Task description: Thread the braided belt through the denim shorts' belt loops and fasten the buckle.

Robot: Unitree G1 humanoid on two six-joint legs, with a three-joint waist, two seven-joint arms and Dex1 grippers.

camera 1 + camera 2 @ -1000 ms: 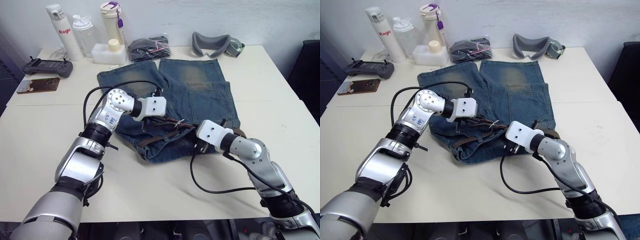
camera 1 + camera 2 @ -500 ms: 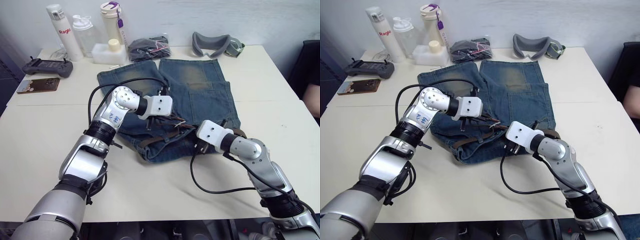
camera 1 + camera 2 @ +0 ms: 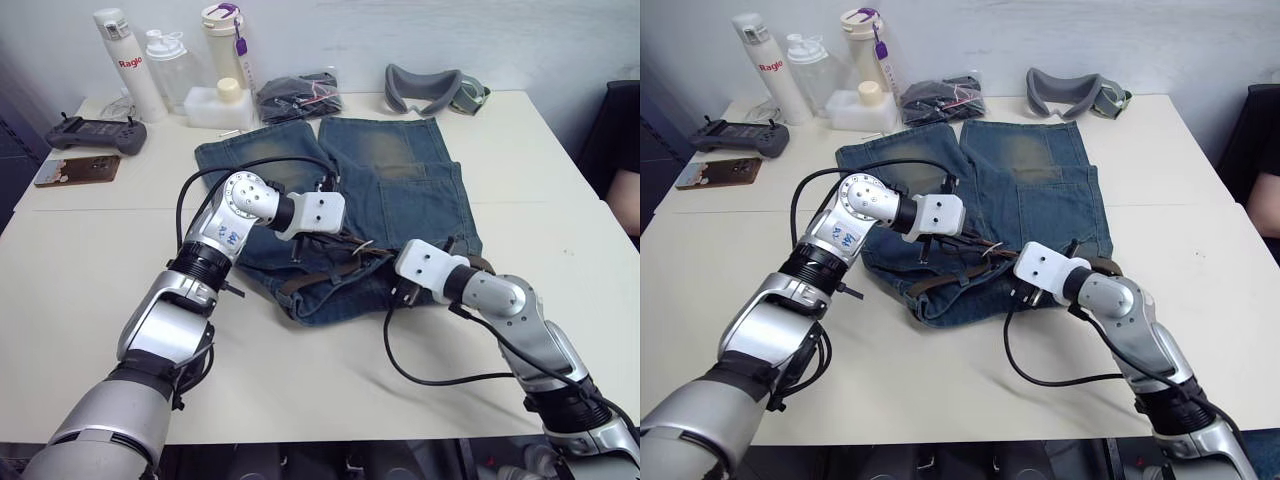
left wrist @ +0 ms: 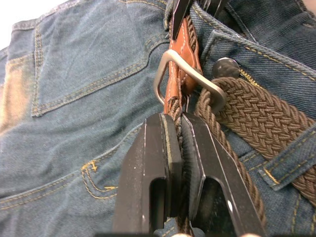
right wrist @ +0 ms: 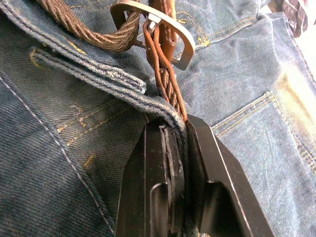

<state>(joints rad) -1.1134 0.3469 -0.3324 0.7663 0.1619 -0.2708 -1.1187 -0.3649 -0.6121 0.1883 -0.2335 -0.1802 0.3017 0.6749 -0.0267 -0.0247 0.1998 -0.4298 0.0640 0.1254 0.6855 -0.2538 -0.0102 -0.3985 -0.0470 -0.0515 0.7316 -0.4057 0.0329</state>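
From the head views the left gripper point(image 3: 335, 236) and right gripper point(image 3: 397, 291) have their fingertips hidden under their own white housings, and the buckle point(image 4: 185, 79) there is too small to make out. In the left wrist view the belt point(image 4: 247, 118) runs off the picture's edge, and the stretch pinched between the fingers point(image 4: 163, 158) disappears behind them. In the right wrist view a fold of the shorts point(image 5: 74, 123) runs down between the fingertips, together with the belt.
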